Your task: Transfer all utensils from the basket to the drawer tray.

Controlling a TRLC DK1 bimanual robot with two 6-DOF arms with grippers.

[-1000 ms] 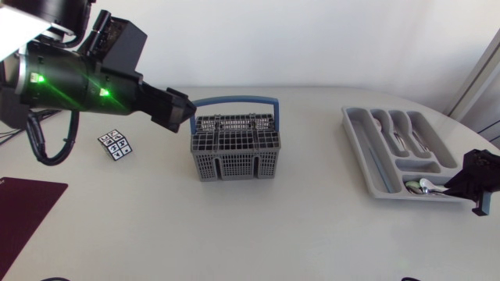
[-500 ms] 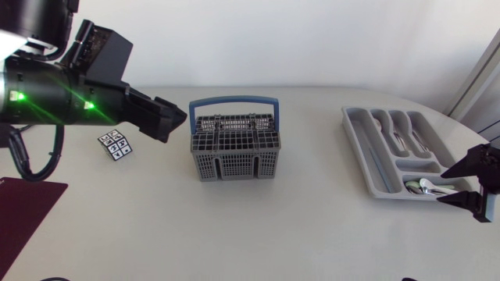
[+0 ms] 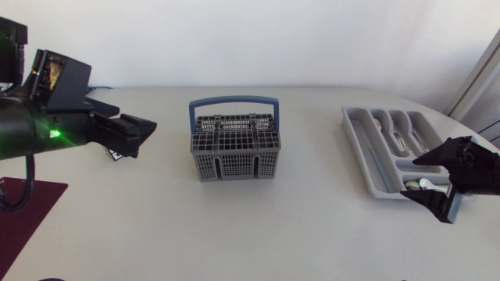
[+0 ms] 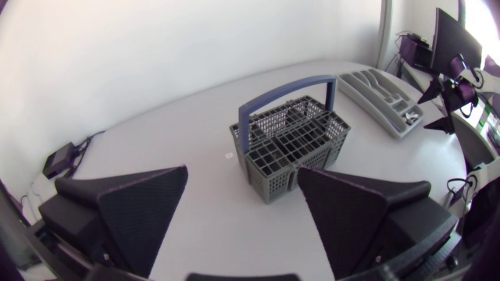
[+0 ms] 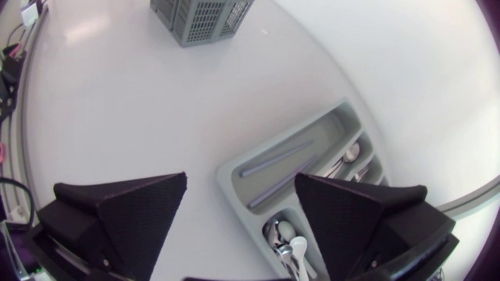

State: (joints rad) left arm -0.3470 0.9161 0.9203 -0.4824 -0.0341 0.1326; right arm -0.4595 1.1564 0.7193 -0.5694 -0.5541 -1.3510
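The grey mesh basket (image 3: 233,148) with a blue handle (image 3: 233,101) stands mid-table; no utensil sticks up above its rim. At the right lies the grey drawer tray (image 3: 367,160), with spoons (image 3: 422,186) in its near compartment and more cutlery (image 3: 402,136) in the far ones. My right gripper (image 3: 428,179) hangs open over the tray's near end, nothing between its fingers. In the right wrist view the gripper (image 5: 242,226) is above the tray (image 5: 258,168) and spoons (image 5: 289,238). My left gripper (image 3: 134,133) is open, left of the basket and apart from it; its wrist view has the basket (image 4: 291,144) ahead of the gripper (image 4: 242,226).
A small black-and-white marker tag (image 3: 116,154) lies partly hidden under the left gripper. A dark red mat (image 3: 23,211) covers the table's front left corner. The table's curved right edge runs close behind the tray.
My right gripper has opened and moved up and leftward over the tray's near end, leaving the spoons there. The left arm has pulled away leftward from the basket.
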